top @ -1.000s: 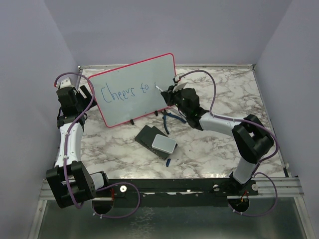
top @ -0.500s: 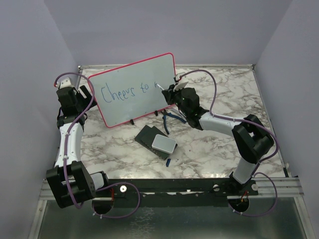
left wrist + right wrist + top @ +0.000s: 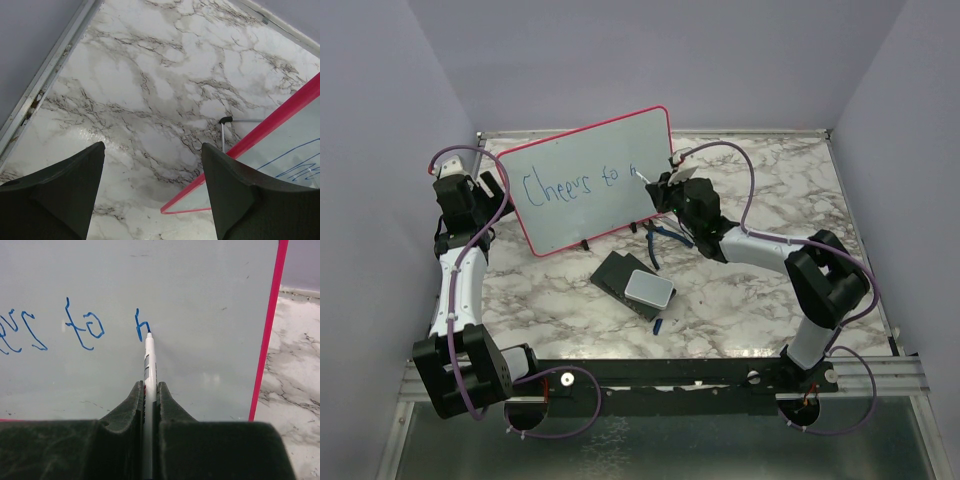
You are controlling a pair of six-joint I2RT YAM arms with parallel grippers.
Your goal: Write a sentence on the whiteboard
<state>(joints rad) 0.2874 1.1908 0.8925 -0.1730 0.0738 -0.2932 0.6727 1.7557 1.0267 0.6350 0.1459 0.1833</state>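
The right gripper (image 3: 150, 390) has its jaws pressed together on a marker (image 3: 149, 357), pinching the thin barrel so that it points straight ahead. The marker's blue tip touches the whiteboard (image 3: 210, 300) at the end of a single blue letter, short of the board's right edge and its red frame. That letter is the last mark of the sentence (image 3: 570, 183), which reads "Cheers to" before it, across the upper half of the whiteboard, with the lower half bare. The left gripper (image 3: 152, 146) has its jaws spread wide with nothing between them. It hangs just off the whiteboard's left end, over the marble table (image 3: 150, 75), with the board's lower corner and one small black foot (image 3: 226, 120) near its right finger. The whiteboard stands tilted on its feet. In front of its lower edge lie a dark block with a grey-white pad (image 3: 648, 288) and, farther forward, a small blue cap (image 3: 658, 325).
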